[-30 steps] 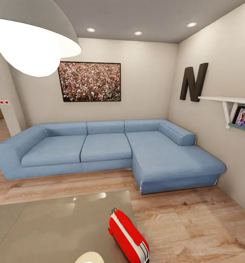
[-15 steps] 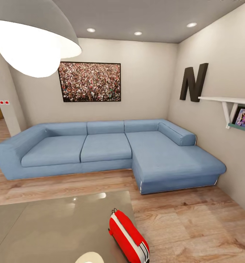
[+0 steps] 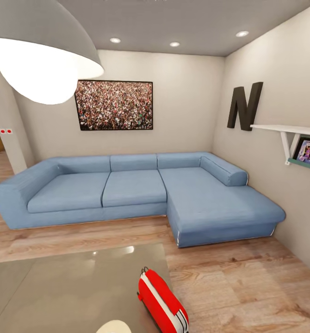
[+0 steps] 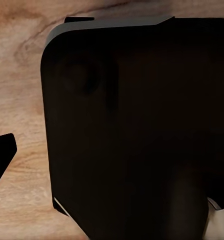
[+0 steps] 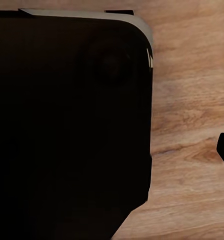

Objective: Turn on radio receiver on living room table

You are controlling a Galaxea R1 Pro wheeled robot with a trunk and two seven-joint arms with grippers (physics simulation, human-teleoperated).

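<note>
The red radio receiver (image 3: 163,303) lies tilted on the glossy grey-beige counter (image 3: 58,286), near its right edge, in the living room with a blue L-shaped sofa (image 3: 136,194) behind. Whether either arm's jaws are parted or closed cannot be told: both wrist views show a dark body over wood floor (image 5: 192,150).

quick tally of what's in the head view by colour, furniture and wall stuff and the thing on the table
Blue: 1, the sofa
Red: 1, the radio receiver
Black: 1, the letter N
Grey-beige: 1, the table
White: 1, the wall shelf
Multicoloured: 1, the crowd photo
Total: 6
</note>
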